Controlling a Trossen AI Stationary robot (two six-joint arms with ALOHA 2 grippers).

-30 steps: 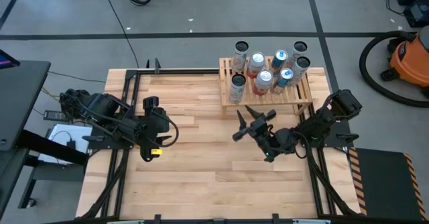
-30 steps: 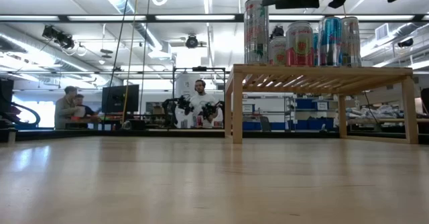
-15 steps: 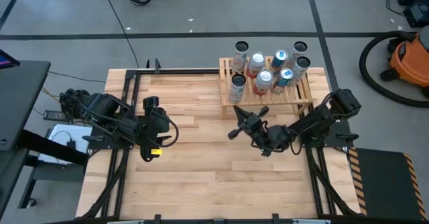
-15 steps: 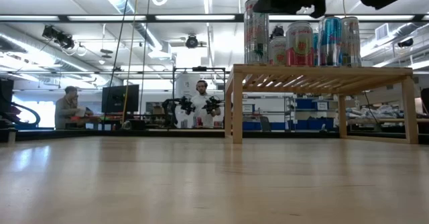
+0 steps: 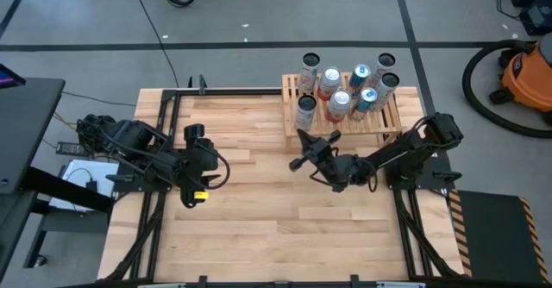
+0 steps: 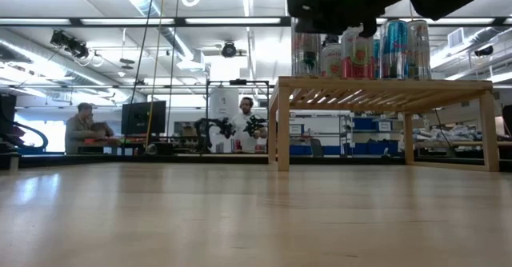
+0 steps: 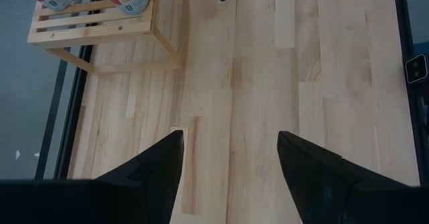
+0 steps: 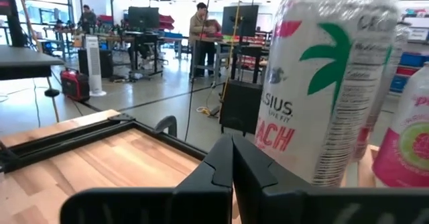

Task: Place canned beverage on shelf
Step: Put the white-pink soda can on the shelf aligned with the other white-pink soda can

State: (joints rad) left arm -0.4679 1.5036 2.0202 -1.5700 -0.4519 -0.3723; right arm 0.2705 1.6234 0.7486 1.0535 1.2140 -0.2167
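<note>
The shelf [image 5: 379, 124], a low light-wood slatted rack, stands on its legs at the table's far right. Several beverage cans stand upright on its slats. The nearest, leftmost can [image 5: 304, 113] is white with a green palm print [image 8: 328, 83]. My right gripper [image 5: 301, 136] is shut and empty. It lies level at can height, just off the shelf's near-left corner, right beside that can. My left gripper [image 5: 191, 163] hangs open and empty above the table's left part, tilted down toward the bare wood [image 7: 228, 150]. My right gripper points level at the shelf's near-left corner, with the palm-print can's side [image 8: 288, 117] close beside its shut fingers [image 8: 221, 163]. I cannot tell whether the fingers touch the can. The can stands upright on the shelf.
Bare table wood [image 5: 259, 210] stretches before and left of the shelf. A black frame rail [image 5: 233, 90] runs along the far edge. An orange vacuum [image 5: 528, 72] sits on the floor off the far right. People [image 6: 246, 123] work in the room behind.
My right gripper has moved toward the table's left and far edges, to the shelf's near-left corner. It has sunk a little, and its fingers have shut on nothing. The cans and the shelf have stayed put.
</note>
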